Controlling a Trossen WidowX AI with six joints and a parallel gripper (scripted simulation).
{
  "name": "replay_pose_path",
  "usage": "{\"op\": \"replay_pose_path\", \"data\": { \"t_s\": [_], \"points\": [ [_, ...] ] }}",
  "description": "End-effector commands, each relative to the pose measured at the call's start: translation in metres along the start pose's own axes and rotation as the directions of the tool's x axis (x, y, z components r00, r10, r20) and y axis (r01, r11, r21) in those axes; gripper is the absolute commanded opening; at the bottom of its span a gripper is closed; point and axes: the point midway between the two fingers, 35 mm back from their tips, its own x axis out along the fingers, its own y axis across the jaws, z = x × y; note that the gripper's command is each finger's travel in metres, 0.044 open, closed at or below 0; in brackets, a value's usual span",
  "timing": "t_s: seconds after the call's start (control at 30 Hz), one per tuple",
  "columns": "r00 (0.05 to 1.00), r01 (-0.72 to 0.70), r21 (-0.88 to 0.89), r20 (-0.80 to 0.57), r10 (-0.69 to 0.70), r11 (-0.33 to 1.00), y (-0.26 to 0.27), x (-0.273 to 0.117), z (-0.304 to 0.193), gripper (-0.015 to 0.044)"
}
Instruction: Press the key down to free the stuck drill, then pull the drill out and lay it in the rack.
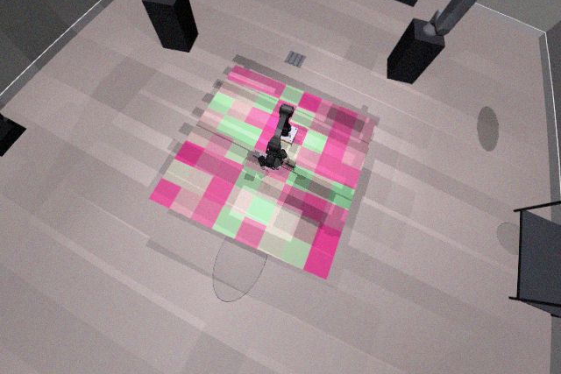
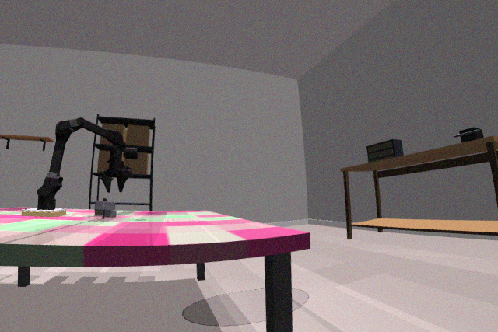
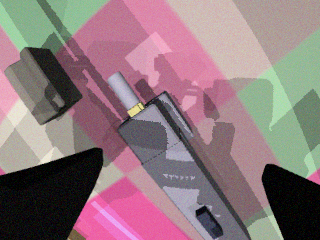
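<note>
Leftmost in wrist view, approx. clear of the housing: grey block point(image 1: 290, 163) point(image 3: 42, 85), prob. the rack, boxy w/ a shadowed groove. Next, the drill point(image 3: 122, 90), smooth pale-grey cyl., sticks out of the housing's end, w/ a brassy collar point(image 3: 135, 110) at its root. Housing point(image 1: 257, 153) point(image 2: 105, 207) point(image 3: 172, 165): long, straight-edged, matte grey; its dark inset, poss. the key point(image 3: 209, 222), sits lower right. Our pincer point(image 1: 273, 164) point(image 2: 114, 190) point(image 3: 184, 166) is released, tapered black tips apart, nothing gripped. Pulling looks next: we'd centre over the shank, square tips across it, grip low, draw straight out along its axis, no twist.
</note>
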Motion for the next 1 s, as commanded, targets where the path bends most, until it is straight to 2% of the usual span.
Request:
{"op": "replay_pose_path", "data": {
  "t_s": [0.0,0.1,0.97],
  "points": [
    [1.0,-0.027,-0.514,-0.013,0.024,0.858,0.047,0.04,0.033,0.044],
    [1.0,-0.028,-0.638,-0.014,0.026,0.77,0.062,0.05,0.041,0.044],
    [1.0,-0.028,-0.638,-0.014,0.026,0.77,0.06,0.057,0.04,0.044]
  ]
}}
